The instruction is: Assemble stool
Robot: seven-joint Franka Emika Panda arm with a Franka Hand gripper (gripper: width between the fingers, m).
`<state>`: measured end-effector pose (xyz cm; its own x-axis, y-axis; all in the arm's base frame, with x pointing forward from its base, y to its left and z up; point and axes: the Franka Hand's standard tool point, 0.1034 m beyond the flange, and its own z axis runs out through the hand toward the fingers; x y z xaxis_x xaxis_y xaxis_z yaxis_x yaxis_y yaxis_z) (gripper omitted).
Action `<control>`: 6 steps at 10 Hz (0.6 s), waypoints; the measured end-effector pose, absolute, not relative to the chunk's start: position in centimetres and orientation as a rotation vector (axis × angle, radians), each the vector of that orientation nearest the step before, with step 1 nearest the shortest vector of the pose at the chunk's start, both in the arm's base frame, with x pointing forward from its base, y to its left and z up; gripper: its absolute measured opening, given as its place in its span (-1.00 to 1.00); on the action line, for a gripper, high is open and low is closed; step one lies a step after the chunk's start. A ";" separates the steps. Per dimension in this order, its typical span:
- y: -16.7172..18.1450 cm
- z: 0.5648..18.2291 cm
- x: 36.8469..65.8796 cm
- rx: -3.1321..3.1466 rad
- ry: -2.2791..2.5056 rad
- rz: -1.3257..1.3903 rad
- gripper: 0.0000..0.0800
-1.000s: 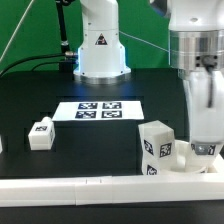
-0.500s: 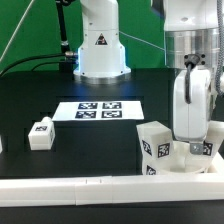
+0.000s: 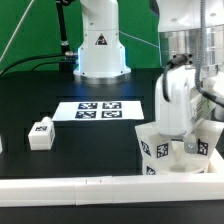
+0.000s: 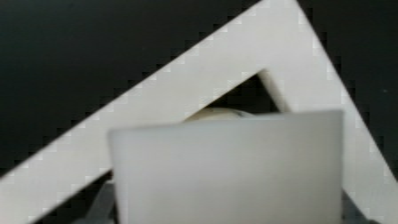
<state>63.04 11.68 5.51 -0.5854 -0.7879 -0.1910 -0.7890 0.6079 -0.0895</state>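
One long white rail [image 3: 90, 183] lies nearest on the desk [image 3: 30, 95]. At the exterior view's near right, one seat [image 3: 185, 168] carries two tagged legs. The pincer [image 3: 190, 138] is clenched on the right leg [image 3: 203, 147]. One loose leg [image 3: 40, 133] lies at the left. Farther back is one marker board [image 3: 100, 110] with four tags.

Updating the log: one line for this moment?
pincer: shut on held leg | seat disc: beneath, bears upright leg | loose leg: on table

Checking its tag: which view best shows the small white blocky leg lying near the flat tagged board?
The exterior view: the small white blocky plastic leg lies unobstructed at that view's left, tag visible. The wrist view misses it.
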 end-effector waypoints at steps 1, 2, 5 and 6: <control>11.6 5.5 62.9 -1.243 2.622 -0.016 -0.16; 11.6 5.5 62.9 -1.237 2.625 -0.025 -0.16; 11.7 5.6 62.8 -1.266 2.606 -0.031 -0.16; 11.7 5.6 62.8 -1.293 2.594 -0.031 -0.16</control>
